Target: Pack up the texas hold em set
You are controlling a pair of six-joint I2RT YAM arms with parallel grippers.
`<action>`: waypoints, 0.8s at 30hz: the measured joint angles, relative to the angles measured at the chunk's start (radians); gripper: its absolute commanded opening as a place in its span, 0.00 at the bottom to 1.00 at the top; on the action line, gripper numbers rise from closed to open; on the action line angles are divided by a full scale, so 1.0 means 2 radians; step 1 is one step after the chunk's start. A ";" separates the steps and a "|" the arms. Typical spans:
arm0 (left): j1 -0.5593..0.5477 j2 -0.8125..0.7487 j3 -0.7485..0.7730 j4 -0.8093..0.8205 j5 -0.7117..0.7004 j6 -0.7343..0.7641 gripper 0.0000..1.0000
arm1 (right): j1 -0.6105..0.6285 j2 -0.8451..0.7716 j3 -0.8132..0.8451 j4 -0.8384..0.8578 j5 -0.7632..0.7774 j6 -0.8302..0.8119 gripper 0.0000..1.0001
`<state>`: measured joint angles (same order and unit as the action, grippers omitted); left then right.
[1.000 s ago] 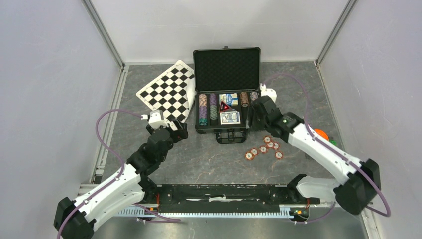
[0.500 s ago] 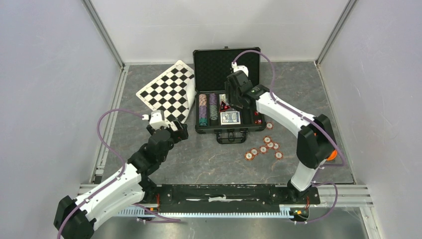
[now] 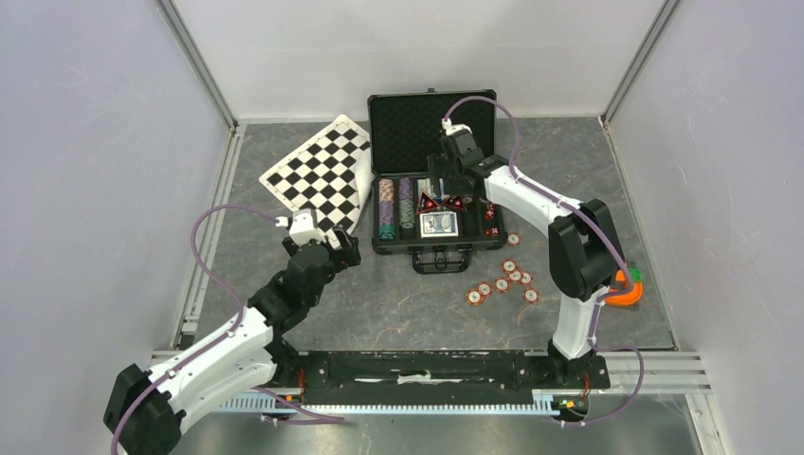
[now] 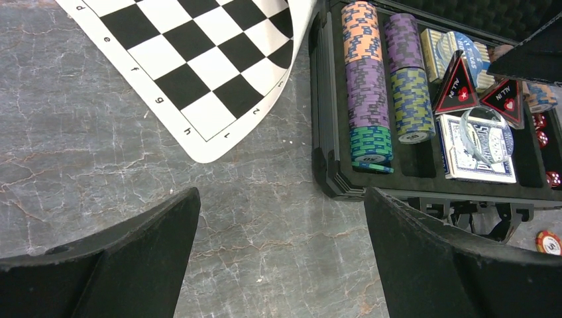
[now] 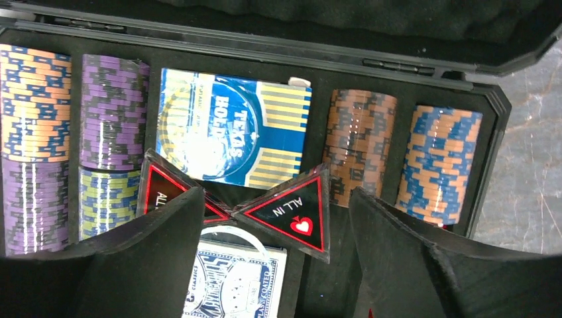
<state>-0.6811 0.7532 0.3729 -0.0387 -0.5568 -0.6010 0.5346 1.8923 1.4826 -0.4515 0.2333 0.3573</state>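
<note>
**Grey marbled table, open case, both pincers spread**

Right gripper (image 5: pixel 275 199) hangs over the middle of the case (image 3: pixel 432 128), its fingers well apart and nothing between them. Directly beneath lie two black triangular "ALL IN" buttons (image 5: pixel 291 215), tips touching. A blue "TEXAS HOLD" card deck (image 5: pixel 235 129) sits above them in the right wrist view. A second blue deck (image 5: pixel 232 278) is at the bottom edge, with a clear round piece on top.

Left of the decks run two rows of chips, one orange then purple (image 5: pixel 33 132), the other purple then yellow-green (image 5: pixel 112 132). Right of them lie a brown row (image 5: pixel 361 139) and a blue-and-orange row (image 5: pixel 441 162). Red dice (image 4: pixel 542 138) sit in the slot at the right edge of the left wrist view.

The case stands at the upper centre of the overhead view, its foam-lined lid raised at the back and its handle (image 3: pixel 442 261) toward the bottom of the frame. Loose chips (image 3: pixel 501 284), red and white, are scattered on the table (image 3: pixel 408 313) just below and right of the case.

Left gripper (image 4: pixel 281 195) is spread as wide, empty, over bare table near the case's lower left corner. Beside it, the curled-up edge of the checkered board (image 3: pixel 322 175) touches the case's left wall. An orange object (image 3: pixel 621 294) shows at the right of the overhead view, partly hidden by the right arm
</note>
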 measured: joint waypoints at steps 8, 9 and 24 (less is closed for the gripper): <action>0.000 0.008 0.000 0.009 0.006 0.010 1.00 | -0.010 -0.024 -0.024 0.024 -0.021 -0.026 0.98; 0.000 0.011 0.000 0.012 0.008 0.011 1.00 | -0.010 -0.038 -0.037 0.024 -0.019 -0.029 0.98; 0.023 0.132 0.042 0.029 0.124 0.013 1.00 | -0.075 -0.278 -0.320 0.040 -0.008 -0.064 0.97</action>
<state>-0.6350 1.0168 0.4576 0.0196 -0.3096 -0.5747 0.3840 1.3357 0.8429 -0.3714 0.2165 0.2302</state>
